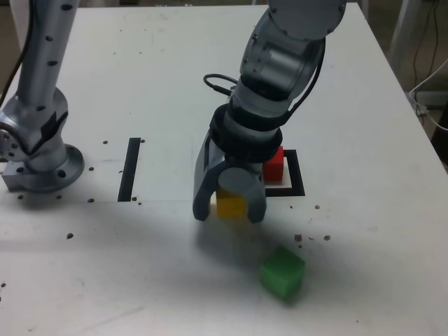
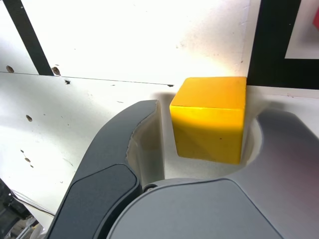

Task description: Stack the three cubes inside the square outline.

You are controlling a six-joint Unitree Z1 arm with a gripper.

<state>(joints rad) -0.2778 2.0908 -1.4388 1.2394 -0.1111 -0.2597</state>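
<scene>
The yellow cube [image 1: 229,204] [image 2: 209,119] rests on the table just outside the near edge of the square outline [image 1: 297,178] [image 2: 271,45]. My gripper [image 1: 229,212] [image 2: 209,112] is lowered over it with one finger on each side; the wrist view shows a narrow gap between the cube and each finger, so the jaws stand open around it. The red cube [image 1: 274,163] sits inside the outline, partly hidden behind my wrist; only a sliver of it [image 2: 316,17] shows in the wrist view. The green cube [image 1: 282,273] lies alone toward the front, at the exterior view's right of my gripper.
A straight black strip [image 1: 130,168] [image 2: 30,40] lies at the exterior view's left of my gripper. My own grey arm's base [image 1: 42,150] stands at the far left of the exterior view. The white table [image 1: 140,70] has small screw holes and a seam across it.
</scene>
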